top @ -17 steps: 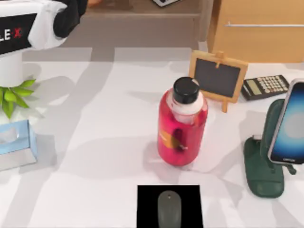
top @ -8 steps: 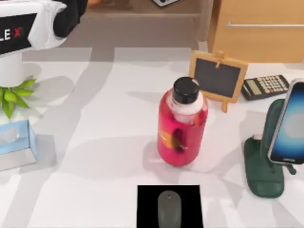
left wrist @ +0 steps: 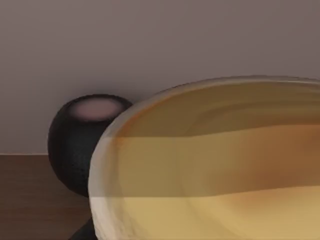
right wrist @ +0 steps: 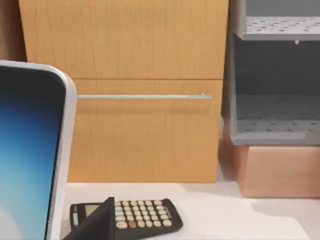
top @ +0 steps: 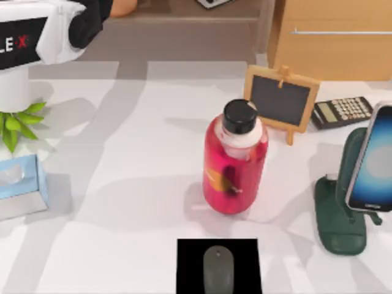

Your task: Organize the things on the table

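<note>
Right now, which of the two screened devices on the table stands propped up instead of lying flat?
The smartphone, leaning upright in the dark green stand at the table's right edge. The calculator lies flat behind it.

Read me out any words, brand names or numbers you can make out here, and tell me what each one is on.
"LE X": white letters with a red X, cut off by the edge, on the black panel of the left arm.
Calculator: keys and display too small to read.
Bottle: orange marking, not legible.
Chalkboard: blank.
</note>
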Robot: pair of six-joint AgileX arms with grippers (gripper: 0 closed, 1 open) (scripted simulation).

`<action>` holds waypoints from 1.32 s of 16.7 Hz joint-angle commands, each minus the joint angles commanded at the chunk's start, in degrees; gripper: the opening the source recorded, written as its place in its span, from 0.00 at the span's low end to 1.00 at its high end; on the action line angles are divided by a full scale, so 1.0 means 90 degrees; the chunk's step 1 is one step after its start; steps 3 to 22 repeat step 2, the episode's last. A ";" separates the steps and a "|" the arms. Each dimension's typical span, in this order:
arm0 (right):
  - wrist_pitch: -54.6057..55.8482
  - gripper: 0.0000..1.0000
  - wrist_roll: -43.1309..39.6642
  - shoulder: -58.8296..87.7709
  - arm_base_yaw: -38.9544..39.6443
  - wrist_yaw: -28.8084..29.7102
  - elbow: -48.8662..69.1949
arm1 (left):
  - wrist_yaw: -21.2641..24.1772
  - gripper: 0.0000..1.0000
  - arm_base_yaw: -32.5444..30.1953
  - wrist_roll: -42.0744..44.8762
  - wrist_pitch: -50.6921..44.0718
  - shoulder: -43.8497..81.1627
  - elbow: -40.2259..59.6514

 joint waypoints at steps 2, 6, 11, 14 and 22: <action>0.0000 1.00 0.0000 0.0000 0.0000 0.0000 0.0000 | 0.0000 1.00 0.0000 0.0000 0.0000 0.0000 0.0000; 0.0000 1.00 0.0000 0.0000 0.0000 0.0000 0.0000 | 0.0000 1.00 0.0000 0.0000 0.0000 0.0000 0.0000; 0.0000 1.00 0.0000 0.0000 0.0000 0.0000 0.0000 | 0.0000 1.00 0.0000 0.0000 0.0000 0.0000 0.0000; 0.0000 1.00 0.0000 0.0000 0.0000 0.0000 0.0000 | 0.0000 1.00 0.0000 0.0000 0.0000 0.0000 0.0000; 0.0000 1.00 0.0000 0.0000 0.0000 0.0000 0.0000 | 0.0000 1.00 0.0000 0.0000 0.0000 0.0000 0.0000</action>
